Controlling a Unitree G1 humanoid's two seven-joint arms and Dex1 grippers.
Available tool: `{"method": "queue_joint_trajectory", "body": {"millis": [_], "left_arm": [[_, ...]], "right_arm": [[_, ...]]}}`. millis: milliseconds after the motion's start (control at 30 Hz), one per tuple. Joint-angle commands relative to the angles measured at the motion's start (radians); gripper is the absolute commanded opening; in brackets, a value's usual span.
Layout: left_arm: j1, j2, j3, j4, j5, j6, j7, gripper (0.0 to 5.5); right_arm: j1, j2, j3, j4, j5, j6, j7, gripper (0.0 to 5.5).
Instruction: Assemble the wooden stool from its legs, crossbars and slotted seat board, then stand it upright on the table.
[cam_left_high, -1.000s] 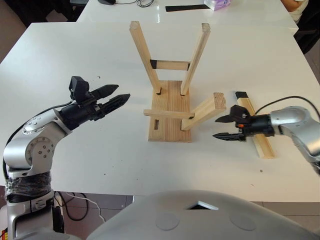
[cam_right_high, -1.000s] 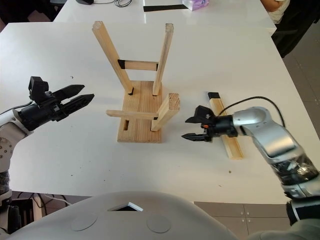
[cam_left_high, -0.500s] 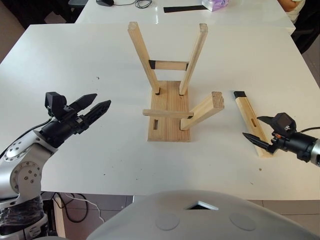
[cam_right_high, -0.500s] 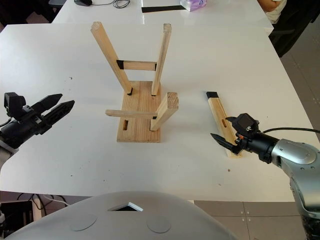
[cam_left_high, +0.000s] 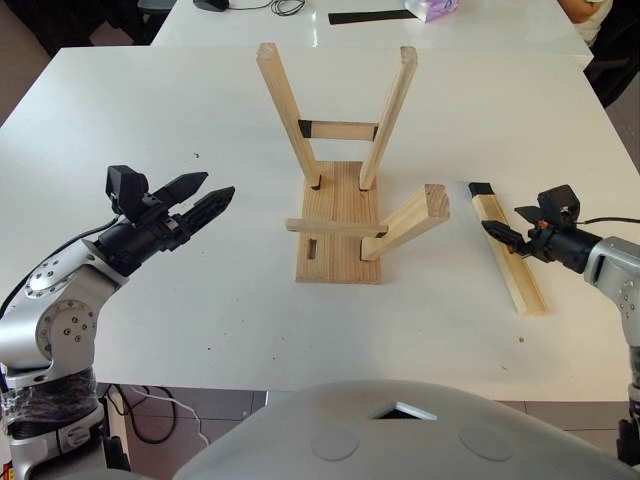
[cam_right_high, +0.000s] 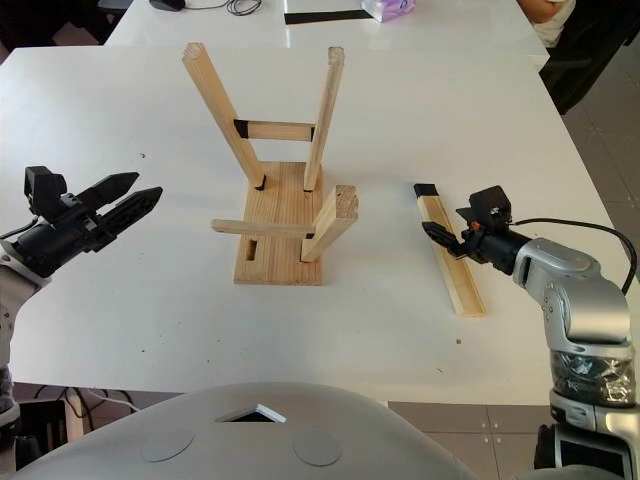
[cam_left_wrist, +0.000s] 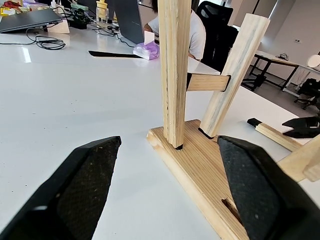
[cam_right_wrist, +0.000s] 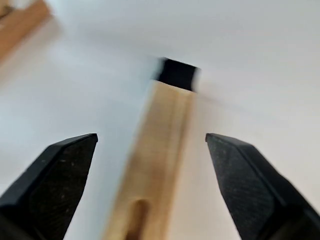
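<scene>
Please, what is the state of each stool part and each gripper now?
seat board: lying flat on the table
upright legs: two, standing in the board, joined by a crossbar
third leg: tilted, not upright
loose leg: lying flat
left gripper: open
right gripper: open, over loose leg

The white table (cam_left_high: 150, 120) carried the seat board (cam_left_high: 345, 265), which lay flat near the table's middle with its long sides running toward the near and far edges. Two legs (cam_left_high: 288, 115) stood in the board's far end, joined by a crossbar (cam_left_high: 345, 130). A third leg (cam_left_high: 410, 220) leaned out toward the right edge, and a second crossbar (cam_left_high: 335, 228) lay level across the board. A loose leg (cam_left_high: 522, 285) lay flat near the right edge, apart from the board, its black end toward the far edge.
</scene>
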Motion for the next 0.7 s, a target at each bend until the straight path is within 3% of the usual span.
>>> {"method": "queue_joint_trajectory", "body": {"millis": [33,433,567,700], "left_arm": [[-0.02,0.014,-0.022,0.009,0.011,0.003,-0.007,3.59],[-0.095,0.034,-0.073,0.054,0.022,0.01,-0.035,3.59],[-0.107,0.042,-0.083,0.059,0.022,0.015,-0.042,3.59],[-0.135,0.051,-0.101,0.079,0.027,0.02,-0.059,3.59]], "right_arm": [[-0.14,0.025,-0.076,0.142,0.013,-0.012,-0.053,4.0],[-0.262,-0.005,0.208,0.62,-0.431,-0.594,-0.17,4.0],[-0.351,0.076,0.255,0.713,-0.429,-0.669,-0.116,4.0],[-0.327,0.145,0.264,0.552,-0.308,-0.57,0.037,4.0]]}}
